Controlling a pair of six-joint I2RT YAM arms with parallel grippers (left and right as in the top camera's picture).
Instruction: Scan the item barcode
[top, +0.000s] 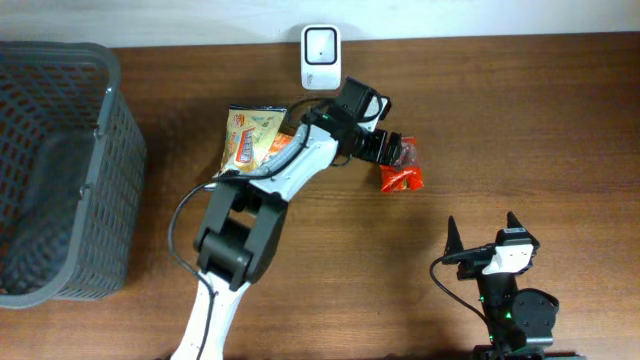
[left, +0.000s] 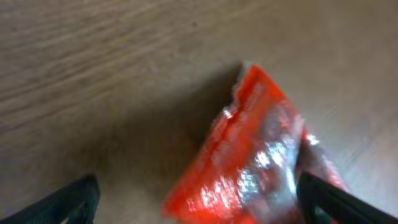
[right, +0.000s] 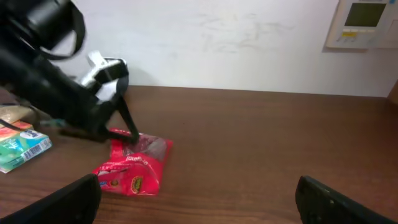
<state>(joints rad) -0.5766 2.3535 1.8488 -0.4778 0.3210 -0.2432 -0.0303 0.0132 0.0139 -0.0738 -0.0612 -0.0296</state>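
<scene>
Left fingers (left: 71, 200) spread wide around red packet (left: 255, 162) on table (top: 520, 120); right fingers (right: 68, 202) spread, empty.

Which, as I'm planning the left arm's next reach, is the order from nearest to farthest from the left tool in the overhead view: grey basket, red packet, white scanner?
1. Red packet: right at the left tool, between its open fingers.
2. White scanner: at the top of the view, beyond the arm.
3. Grey basket: far off on the left side.
</scene>
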